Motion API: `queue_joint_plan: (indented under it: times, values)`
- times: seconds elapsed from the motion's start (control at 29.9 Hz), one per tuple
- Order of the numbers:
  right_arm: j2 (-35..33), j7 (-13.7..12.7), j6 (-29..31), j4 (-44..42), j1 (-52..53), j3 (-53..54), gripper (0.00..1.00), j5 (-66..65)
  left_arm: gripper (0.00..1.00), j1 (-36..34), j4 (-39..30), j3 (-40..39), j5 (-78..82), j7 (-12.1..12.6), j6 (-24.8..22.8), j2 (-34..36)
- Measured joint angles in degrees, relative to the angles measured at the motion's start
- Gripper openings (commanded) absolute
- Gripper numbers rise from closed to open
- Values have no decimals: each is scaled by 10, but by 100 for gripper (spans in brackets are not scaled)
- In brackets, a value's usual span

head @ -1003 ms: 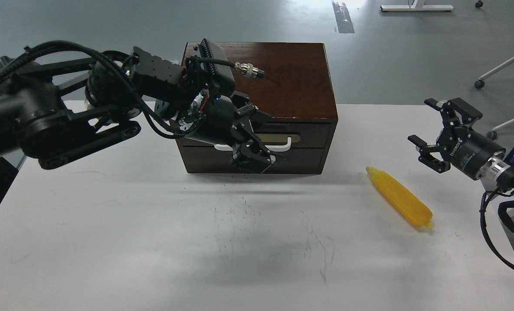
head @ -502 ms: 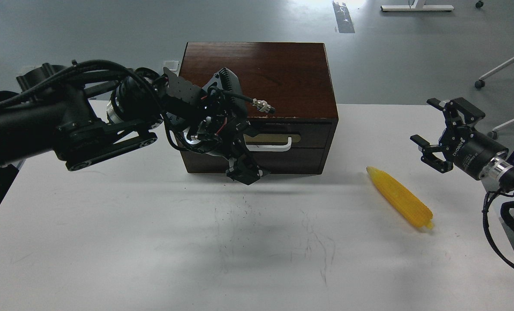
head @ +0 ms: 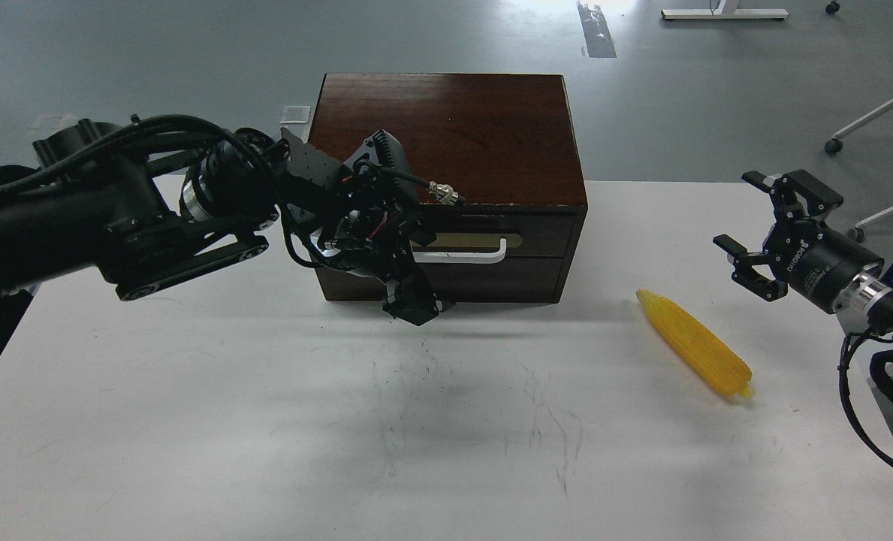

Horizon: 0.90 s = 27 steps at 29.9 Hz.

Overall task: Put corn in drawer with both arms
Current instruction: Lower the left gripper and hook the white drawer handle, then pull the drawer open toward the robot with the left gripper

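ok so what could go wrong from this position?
1. The drawer looks shut, and the left gripper hangs low at the left end of the white handle, not visibly around it. A pull from here may slip off.
2. The corn lies loose and slanted on the table, so it may roll when nudged.
3. The right gripper, jaws open, is beside the corn, not over it.

Readable only on the right gripper [head: 763, 229] — white lettering "ROBOTIQ" along its black body, seen upside down, near the right edge of the surface [head: 191, 421].
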Motion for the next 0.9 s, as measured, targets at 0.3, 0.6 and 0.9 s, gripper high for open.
queue_joint_plan:
  times: [0.3,0.6,0.9]
  values:
    - [0,0,0,0,0,1,100,0,99,5,12,4,0,0,0,-4]
    - [-3,0,0,0,0,1,100,0,99,6,1,10,-6,0,0,-9]
    - [-4,0,0,0,-3,1,100,0,99,7,-36,17,-7,0,0,-7]
